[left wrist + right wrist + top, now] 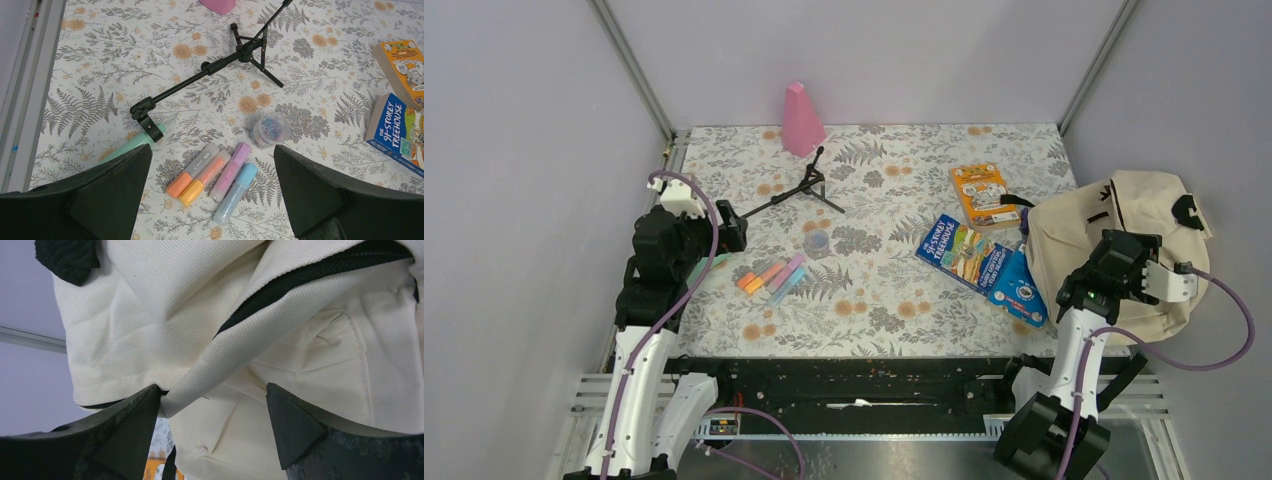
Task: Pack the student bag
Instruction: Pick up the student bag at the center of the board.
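The student bag is a cream fabric backpack with black zips, lying at the table's right edge. My right gripper is pushed against its near side. In the right wrist view the jaws stand apart around a fold of the bag's cloth, and the left finger touches that fold. My left gripper hovers open over several highlighters on the left, holding nothing.
A mint highlighter lies beside a black folding stand. A small jar of paper clips sits just beyond the highlighters. Three books lie left of the bag. A pink cone stands at the back.
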{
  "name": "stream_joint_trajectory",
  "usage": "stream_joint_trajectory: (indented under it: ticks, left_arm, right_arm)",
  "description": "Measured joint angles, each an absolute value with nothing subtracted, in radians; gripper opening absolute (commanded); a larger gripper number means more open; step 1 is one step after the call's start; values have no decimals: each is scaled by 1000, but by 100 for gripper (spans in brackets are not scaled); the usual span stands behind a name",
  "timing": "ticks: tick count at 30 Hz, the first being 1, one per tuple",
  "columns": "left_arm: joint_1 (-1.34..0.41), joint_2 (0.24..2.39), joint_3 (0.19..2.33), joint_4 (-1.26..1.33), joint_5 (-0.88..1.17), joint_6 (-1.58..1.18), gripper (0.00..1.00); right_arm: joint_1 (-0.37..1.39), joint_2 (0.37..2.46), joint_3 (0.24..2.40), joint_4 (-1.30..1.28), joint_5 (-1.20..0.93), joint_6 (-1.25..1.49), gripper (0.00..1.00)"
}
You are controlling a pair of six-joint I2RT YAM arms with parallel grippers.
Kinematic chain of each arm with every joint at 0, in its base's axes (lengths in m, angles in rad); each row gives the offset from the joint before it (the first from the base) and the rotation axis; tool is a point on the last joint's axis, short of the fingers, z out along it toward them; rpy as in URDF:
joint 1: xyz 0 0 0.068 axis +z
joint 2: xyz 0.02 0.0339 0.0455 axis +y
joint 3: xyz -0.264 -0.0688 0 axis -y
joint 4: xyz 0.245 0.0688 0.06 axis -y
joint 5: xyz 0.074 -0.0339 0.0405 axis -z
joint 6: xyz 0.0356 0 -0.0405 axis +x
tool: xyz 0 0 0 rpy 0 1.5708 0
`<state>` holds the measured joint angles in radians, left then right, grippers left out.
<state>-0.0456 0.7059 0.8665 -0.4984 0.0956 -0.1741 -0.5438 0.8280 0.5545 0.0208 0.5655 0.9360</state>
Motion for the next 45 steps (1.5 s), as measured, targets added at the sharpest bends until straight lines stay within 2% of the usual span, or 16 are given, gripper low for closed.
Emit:
stream_joint_trajectory:
  ticks: [12,20,21,23,24,27,28,36,45]
  left_arm:
    - [-51,704,862,-499,95,-174,99]
    - [-69,686,861,-499,90,-173,99]
    - [-69,684,861,-499,87,-173,99]
    - [-70,680,859,-499,83,-172,99]
    - [-70,678,858,-499,81,-172,99]
    - [-71,673,857,-499,77,-170,99]
    - [-71,672,857,-499,76,-168,99]
    - [-71,669,857,-500,74,-165,99]
    - [-140,682,854,-495,157,-127,99]
  right_arm:
    - [-559,819,583,80,566,881,77]
    - [-563,924,632,96,583,838,76]
    - [-563,932,632,96,582,838,68]
    - [-563,942,632,97,579,841,39]
    - [-564,945,632,98,574,839,28]
    - [-565,955,633,104,554,836,5]
    - [-566,957,633,104,551,830,0]
    - [-571,925,715,79,434,757,0]
    - [-555,1003,1075,-71,69,683,0]
